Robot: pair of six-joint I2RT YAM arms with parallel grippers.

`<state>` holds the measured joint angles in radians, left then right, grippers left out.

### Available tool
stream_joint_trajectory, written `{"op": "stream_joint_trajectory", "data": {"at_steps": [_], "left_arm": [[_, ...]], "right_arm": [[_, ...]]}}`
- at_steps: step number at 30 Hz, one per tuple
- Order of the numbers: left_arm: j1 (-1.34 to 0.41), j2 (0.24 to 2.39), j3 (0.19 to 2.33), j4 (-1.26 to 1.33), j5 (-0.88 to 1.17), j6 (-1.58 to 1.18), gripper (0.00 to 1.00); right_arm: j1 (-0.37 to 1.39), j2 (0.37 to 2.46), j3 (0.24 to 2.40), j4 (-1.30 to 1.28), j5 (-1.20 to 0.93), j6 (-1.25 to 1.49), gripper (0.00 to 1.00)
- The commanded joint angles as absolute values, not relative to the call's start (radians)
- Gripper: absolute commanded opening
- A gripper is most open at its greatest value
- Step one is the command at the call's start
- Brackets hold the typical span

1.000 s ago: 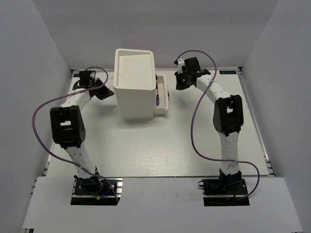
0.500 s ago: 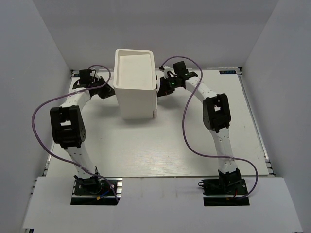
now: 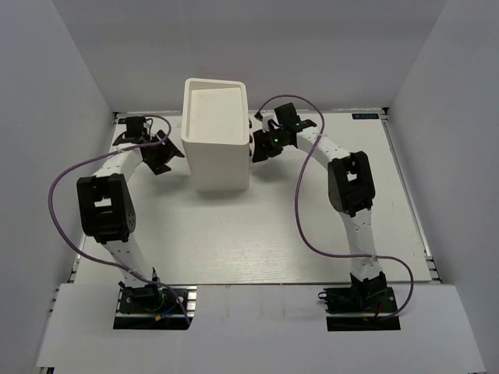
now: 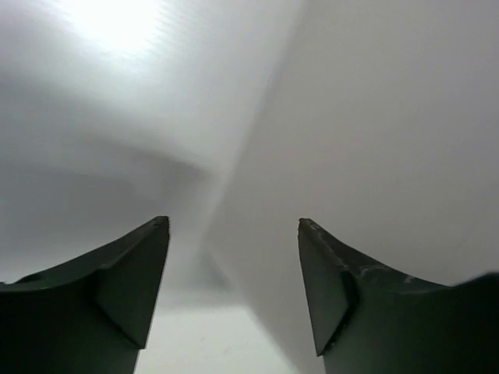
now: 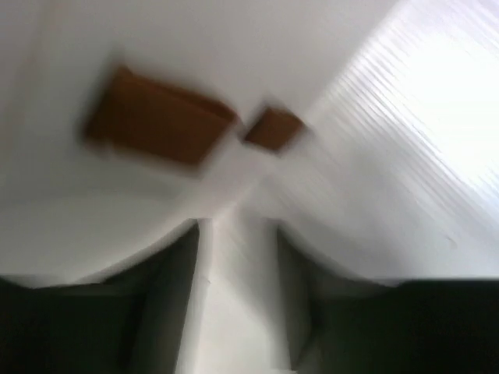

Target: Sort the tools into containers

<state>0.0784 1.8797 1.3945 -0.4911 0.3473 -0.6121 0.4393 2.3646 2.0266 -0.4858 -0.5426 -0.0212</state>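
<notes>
No tools show in any view. The containers are drawers of the tall white cabinet [image 3: 216,148], and none stands pulled out. The cabinet's recessed top tray [image 3: 215,105] holds nothing. My left gripper [image 3: 164,153] hangs just left of the cabinet, a little apart from its wall [image 4: 382,132]. It [image 4: 234,226] is open with nothing between its fingers. My right gripper [image 3: 257,148] sits against the cabinet's right side. In the blurred right wrist view its jaws [image 5: 238,234] stand a narrow gap apart over the white face, where brown patches [image 5: 156,117] show.
The white table [image 3: 234,234] is boxed in by white walls at the left, right and back. Purple cables [image 3: 300,226] loop out from both arms. The arm bases stand at the near edge [image 3: 249,308].
The drawer that stood pulled out on the cabinet's right has been pushed in. My right arm swung left to the cabinet. Both grippers opened, and the left one drew back slightly.
</notes>
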Motion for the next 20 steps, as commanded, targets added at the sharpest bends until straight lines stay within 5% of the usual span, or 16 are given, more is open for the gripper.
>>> {"op": "stream_joint_trajectory", "data": {"at_steps": [1, 2, 3, 7, 8, 9, 10, 14, 16, 17, 18, 20], "left_arm": [[0.124, 1.647, 1.368, -0.604, 0.091, -0.66, 0.79], [0.139, 1.62, 1.359, -0.613, 0.072, -0.66, 0.81], [0.14, 1.596, 1.359, -0.623, 0.045, -0.631, 0.81], [0.117, 1.473, 1.306, -0.527, 0.153, -0.487, 0.79], [0.106, 1.444, 1.261, -0.494, 0.281, -0.45, 0.68], [0.106, 1.377, 1.229, -0.456, 0.361, -0.416, 0.28], [0.097, 1.34, 1.197, -0.386, 0.436, -0.36, 0.0], [0.043, 1.169, 1.092, -0.373, 0.628, -0.267, 0.0], [0.02, 1.077, 1.069, -0.386, 0.67, -0.255, 0.35], [0.02, 1.048, 1.069, -0.399, 0.67, -0.255, 0.61], [0.02, 1.022, 1.069, -0.414, 0.67, -0.246, 0.98], [0.011, 0.959, 1.069, -0.446, 0.658, -0.233, 1.0]], "right_arm": [[0.428, 2.168, 1.869, -0.465, -0.257, -0.121, 0.58], [0.414, 2.067, 1.823, -0.45, -0.226, -0.132, 0.8], [0.41, 2.031, 1.661, -0.354, -0.154, -0.161, 0.91], [0.371, 1.841, 1.418, -0.229, -0.121, -0.196, 0.91], [0.364, 1.782, 1.401, -0.274, -0.152, -0.167, 0.91], [0.354, 1.766, 1.379, -0.297, -0.153, -0.155, 0.91], [0.357, 1.734, 1.374, -0.32, -0.15, -0.143, 0.91], [0.365, 1.619, 1.324, -0.443, -0.072, -0.071, 0.91], [0.36, 1.523, 1.254, -0.451, -0.069, -0.031, 0.91], [0.362, 1.494, 1.232, -0.457, -0.069, -0.015, 0.91], [0.367, 1.415, 1.214, -0.466, -0.069, -0.009, 0.91], [0.37, 1.352, 1.114, -0.444, -0.078, -0.008, 0.91]]}}
